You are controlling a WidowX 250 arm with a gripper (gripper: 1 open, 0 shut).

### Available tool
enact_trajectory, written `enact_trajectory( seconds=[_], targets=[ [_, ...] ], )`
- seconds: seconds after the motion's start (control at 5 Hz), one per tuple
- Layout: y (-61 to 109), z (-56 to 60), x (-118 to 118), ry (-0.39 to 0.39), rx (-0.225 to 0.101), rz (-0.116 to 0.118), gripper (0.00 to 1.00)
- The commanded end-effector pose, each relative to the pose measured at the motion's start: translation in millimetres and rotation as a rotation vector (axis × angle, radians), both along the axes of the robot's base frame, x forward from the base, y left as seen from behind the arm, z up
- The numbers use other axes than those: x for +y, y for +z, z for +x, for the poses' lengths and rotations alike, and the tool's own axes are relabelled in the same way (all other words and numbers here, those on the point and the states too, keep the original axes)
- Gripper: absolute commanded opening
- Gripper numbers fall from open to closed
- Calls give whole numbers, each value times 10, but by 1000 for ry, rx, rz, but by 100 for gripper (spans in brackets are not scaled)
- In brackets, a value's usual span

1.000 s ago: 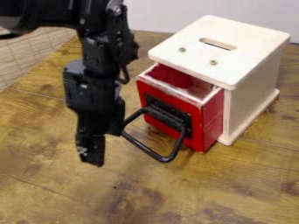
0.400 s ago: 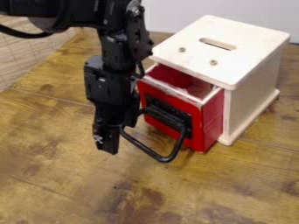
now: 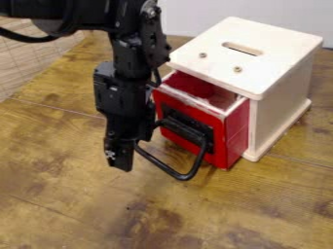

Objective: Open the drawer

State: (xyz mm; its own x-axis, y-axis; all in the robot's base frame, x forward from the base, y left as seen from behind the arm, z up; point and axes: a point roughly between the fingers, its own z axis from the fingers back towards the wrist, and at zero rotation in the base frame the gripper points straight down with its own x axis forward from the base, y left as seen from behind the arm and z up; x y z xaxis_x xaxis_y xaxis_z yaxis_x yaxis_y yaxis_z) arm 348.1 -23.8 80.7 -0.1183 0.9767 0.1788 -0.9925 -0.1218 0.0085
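Wooden bench (image 3: 78, 209) holds a white cube (image 3: 267, 73) near its far right corner, and the red drawer (image 3: 198, 114) sticks partly out of the cube's front. Black gripper (image 3: 120, 156) points down beside the drawer's loop handle (image 3: 176, 160); I cannot tell if its jaws are open or closed.

— Right of the gripper? Cream-white cube casing (image 3: 267, 73), slot on top, standing on the wooden table (image 3: 78, 209).
— And far left of it? Pale woven-looking surface (image 3: 29, 60) at the table's edge.
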Motion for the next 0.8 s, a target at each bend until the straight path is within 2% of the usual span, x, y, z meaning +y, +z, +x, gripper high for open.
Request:
enact_trajectory(
  seconds=[0.0, 0.4, 0.6],
  targets=[
    [112, 12, -112, -21, -38, -3, 100],
    [-232, -2, 63, 9, -35, -5, 100],
    [-247, 3, 64, -41, -34, -6, 100]
  ],
)
